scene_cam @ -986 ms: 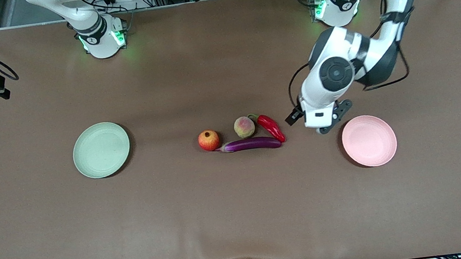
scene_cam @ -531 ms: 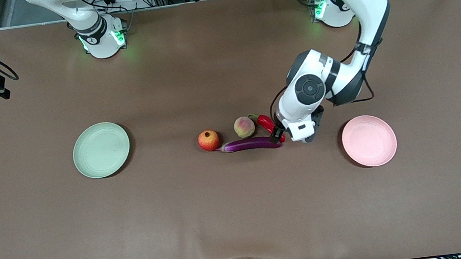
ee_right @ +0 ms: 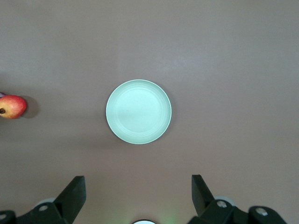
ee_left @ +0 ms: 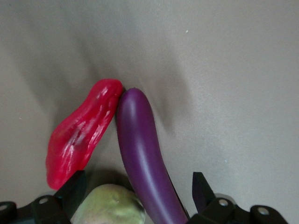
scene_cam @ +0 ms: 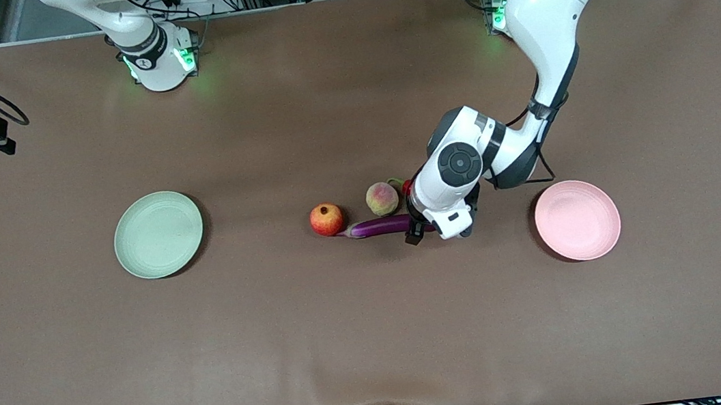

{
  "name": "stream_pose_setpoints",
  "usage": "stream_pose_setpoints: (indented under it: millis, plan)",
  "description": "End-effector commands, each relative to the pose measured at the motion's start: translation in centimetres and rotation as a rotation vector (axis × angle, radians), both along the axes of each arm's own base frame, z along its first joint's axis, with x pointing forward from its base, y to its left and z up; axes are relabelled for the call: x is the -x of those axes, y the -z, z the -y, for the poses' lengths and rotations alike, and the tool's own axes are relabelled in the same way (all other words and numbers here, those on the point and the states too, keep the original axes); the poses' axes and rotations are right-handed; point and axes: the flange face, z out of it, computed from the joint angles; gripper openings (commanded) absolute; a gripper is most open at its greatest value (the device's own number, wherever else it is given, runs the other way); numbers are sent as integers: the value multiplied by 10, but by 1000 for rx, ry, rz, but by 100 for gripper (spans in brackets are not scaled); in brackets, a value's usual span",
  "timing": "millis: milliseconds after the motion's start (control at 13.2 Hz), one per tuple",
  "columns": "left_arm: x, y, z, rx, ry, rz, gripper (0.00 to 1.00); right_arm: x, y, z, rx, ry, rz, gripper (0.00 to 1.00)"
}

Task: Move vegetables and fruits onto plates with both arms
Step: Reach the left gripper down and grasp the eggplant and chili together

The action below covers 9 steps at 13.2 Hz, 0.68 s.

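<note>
Table: a big brown table [scene_cam: 323,345] with a soft cloth top; nothing has gone onto a plate yet.
Left arm: it reaches from its base down to the food in the middle of the table.
Right arm: it waits up high, looking down at the green plate.
Green plate: the green plate [scene_cam: 159,235] sits bare toward the right arm's end of the table.
Pink plate: the pink plate [scene_cam: 577,220] sits bare toward the left arm's end, close to the food.
Eggplant: the long purple eggplant [ee_left: 142,154] lies flat, its tip touching the chili.
Chili: the red chili [ee_left: 81,133] lies just beside the eggplant and the peach.
Peach: the peach [scene_cam: 382,198] sits right by the eggplant.
Pomegranate: the red pomegranate [scene_cam: 326,220] sits at the eggplant's stem end.
Left gripper: the left gripper [ee_left: 138,191] is spread wide and holds nothing, low over the eggplant's end.
Right gripper: the right gripper [ee_right: 138,191] is spread wide too, holding nothing.
Good way: I think it should go straight down, one finger on each side of the eggplant, then squeeze gently.
Watch out: the chili and peach are so close that a finger could bump them.
</note>
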Motion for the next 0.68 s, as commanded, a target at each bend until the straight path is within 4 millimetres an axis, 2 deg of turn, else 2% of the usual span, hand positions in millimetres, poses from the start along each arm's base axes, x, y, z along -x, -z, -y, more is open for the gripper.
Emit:
stream_pose_setpoints:
  millis: [0, 76, 152, 227, 379, 455, 531, 606]
  plan:
    - [-2, 14, 9, -2, -13, 21, 100, -1, -3, 6, 3, -4, -4, 100]
    - [1, 20, 11, -1, -9, 19, 100, -1, -2, 6, 3, -4, -6, 100]
    - [2, 26, 12, 2, -10, 19, 94, -1, -2, 6, 3, -4, -6, 100]
    - [2, 32, 12, 4, -11, 16, 84, -1, -3, 6, 3, -4, -4, 100]
    - [2, 38, 11, 6, -15, 15, 75, 0, -2, 5, 3, -7, -13, 100]
    - [1, 40, 11, 8, -17, 18, 65, 0, -2, 6, 3, -6, -14, 100]
    - [1, 43, 12, 13, -16, 20, 45, 0, -2, 6, 3, -6, -14, 100]
    - [-7, 41, 4, 18, -37, 23, 15, 0, -2, 6, 3, -6, -12, 100]
